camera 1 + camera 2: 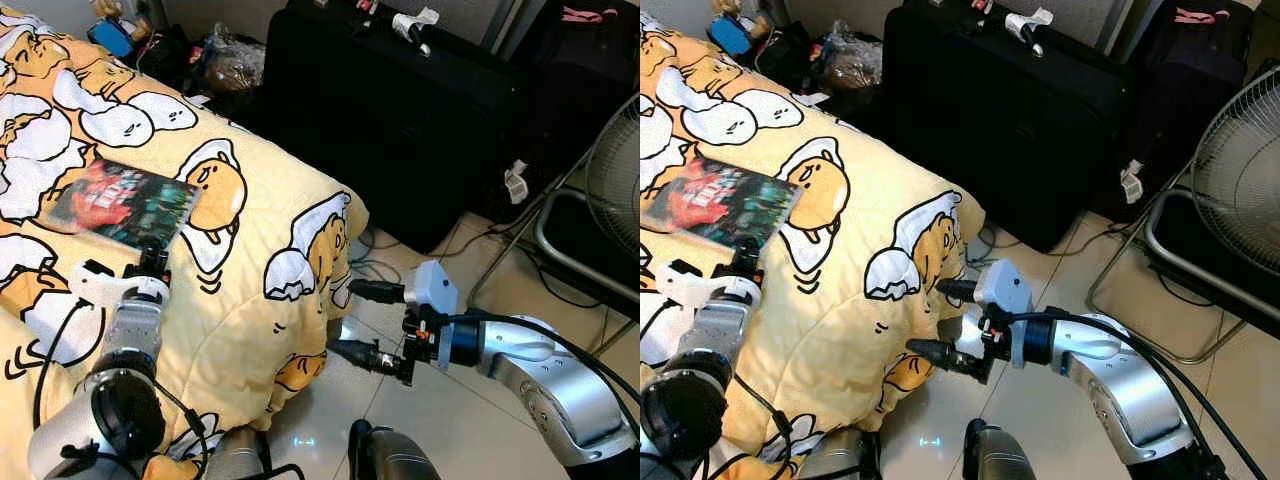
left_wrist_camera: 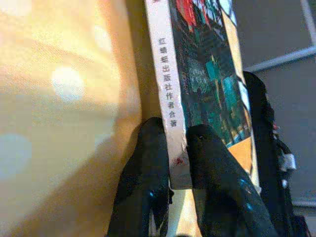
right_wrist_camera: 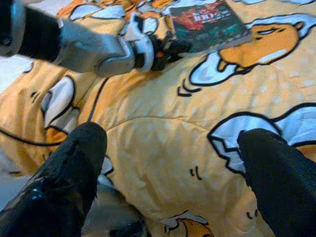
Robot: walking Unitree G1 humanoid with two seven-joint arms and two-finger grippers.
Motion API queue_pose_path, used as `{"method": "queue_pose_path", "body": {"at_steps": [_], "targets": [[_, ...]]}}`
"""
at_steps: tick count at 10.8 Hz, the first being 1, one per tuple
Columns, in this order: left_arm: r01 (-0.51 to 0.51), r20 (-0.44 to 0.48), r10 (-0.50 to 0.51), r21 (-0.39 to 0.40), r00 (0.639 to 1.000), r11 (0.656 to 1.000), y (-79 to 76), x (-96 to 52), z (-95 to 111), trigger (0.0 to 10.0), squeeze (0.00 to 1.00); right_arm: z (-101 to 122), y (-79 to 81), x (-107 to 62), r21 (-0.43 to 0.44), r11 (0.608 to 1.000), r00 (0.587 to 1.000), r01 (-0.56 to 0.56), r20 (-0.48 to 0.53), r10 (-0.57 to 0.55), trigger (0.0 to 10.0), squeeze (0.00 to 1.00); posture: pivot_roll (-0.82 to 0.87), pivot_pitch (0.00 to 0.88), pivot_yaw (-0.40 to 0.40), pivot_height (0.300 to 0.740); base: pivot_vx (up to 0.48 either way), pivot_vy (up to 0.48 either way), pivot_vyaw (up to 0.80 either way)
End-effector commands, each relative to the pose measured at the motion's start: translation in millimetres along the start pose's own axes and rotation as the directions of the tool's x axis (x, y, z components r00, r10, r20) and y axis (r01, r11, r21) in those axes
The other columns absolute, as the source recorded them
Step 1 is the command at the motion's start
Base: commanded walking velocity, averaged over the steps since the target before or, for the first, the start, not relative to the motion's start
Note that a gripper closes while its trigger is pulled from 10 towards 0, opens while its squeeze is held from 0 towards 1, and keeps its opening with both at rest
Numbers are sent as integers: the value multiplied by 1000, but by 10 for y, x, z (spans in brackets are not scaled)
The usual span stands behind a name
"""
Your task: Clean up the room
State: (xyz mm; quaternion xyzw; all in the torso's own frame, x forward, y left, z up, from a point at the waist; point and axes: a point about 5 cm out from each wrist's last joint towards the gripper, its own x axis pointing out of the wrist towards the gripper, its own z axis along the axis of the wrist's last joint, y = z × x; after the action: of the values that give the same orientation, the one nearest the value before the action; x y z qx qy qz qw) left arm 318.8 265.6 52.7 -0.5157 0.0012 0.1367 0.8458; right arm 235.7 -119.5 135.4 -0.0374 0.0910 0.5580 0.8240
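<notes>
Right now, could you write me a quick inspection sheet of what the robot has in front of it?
Surface: bed with a yellow cartoon-print quilt, rumpled, draping toward the tiled floor.
Job's things: book held in the left gripper over the quilt.
Clutter: bags and small items heaped behind the bed.
Grippers: left end effector has its fingers on either side of the book's edge at the spine; right end effector open, beside the quilt's hanging corner, above the floor.
Cables: loose cords on the floor by the black case.
Surroundings: standing fan to the right.
</notes>
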Motion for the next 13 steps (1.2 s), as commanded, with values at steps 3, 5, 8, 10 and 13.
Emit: {"method": "queue_pose_path", "body": {"at_steps": [3,5,8,10,13], "targets": [[57,-64,-55,37,996,998,83,-79,-43,0,0,-28,-104,-42,-2,992,992,126,24,-126,10000,0,-131,148,35,740,0,0,0],[131,-161,-120,56,980,990,137,-186,-68,0,0,-87,-112,-15,15,992,992,126,22,-126,10000,0,-110,127,60,740,0,0,0],[48,-282,-32,49,959,998,280,-440,-182,0,0,-171,-152,-21,6,992,992,123,18,-124,10000,0,-96,119,67,740,0,0,0],[-40,-292,25,-48,956,998,292,-473,-167,0,0,-228,-179,2,1,993,993,121,12,-121,10000,0,-90,121,64,740,0,0,0],[-90,-399,144,152,906,984,350,-492,-346,10000,1000,-177,-130,74,-23,994,994,106,12,-106,10000,0,-98,125,62,740,0,0,0]]}}
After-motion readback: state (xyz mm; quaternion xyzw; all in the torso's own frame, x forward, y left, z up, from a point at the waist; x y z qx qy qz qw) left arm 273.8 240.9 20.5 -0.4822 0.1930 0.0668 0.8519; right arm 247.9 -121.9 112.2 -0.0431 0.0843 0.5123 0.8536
